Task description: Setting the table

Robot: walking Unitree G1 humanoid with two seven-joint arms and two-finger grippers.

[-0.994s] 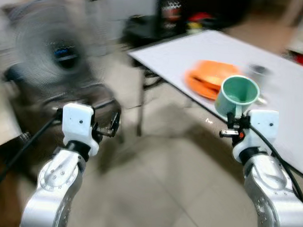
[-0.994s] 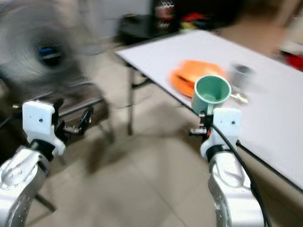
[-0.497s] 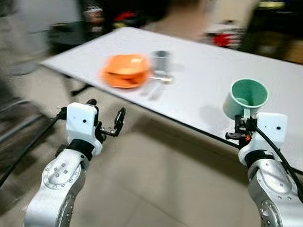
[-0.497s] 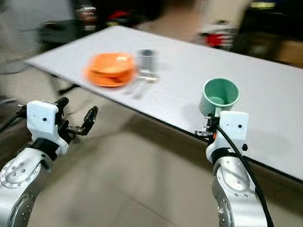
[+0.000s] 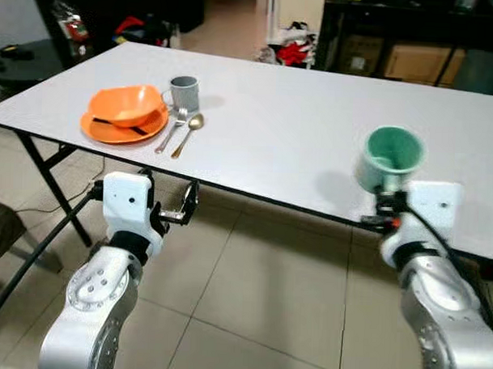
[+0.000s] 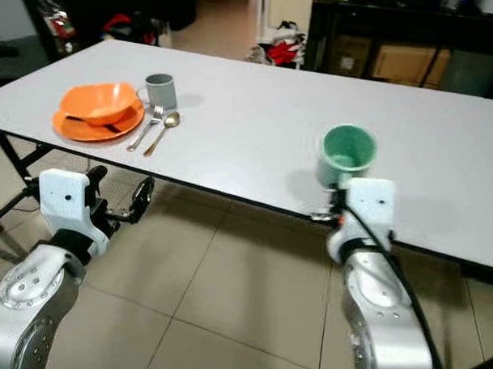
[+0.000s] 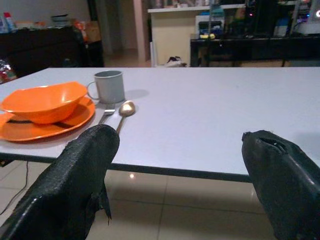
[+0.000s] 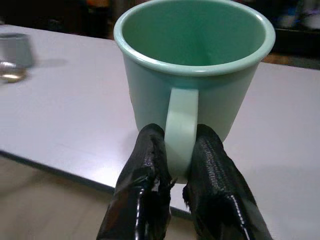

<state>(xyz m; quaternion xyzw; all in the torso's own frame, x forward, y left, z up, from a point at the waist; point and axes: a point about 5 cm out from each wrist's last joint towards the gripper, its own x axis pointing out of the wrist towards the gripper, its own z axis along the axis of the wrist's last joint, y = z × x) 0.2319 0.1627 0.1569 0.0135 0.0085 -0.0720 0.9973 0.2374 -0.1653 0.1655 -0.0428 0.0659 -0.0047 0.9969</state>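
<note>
Two grippers | right gripper [image 8: 172, 172] clamped on green mug [image 8: 192, 75] handle | left gripper [image 7: 182, 165] spread wide, empty

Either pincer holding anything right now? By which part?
Right pincer holds the green mug upright by its handle, one black finger on each side. Left pincer is open and holds nothing.

No readable text, label, brand, number or sign appears on anything here; the items on the dark shelves in the background are too small and blurred to make out any lettering.
</note>
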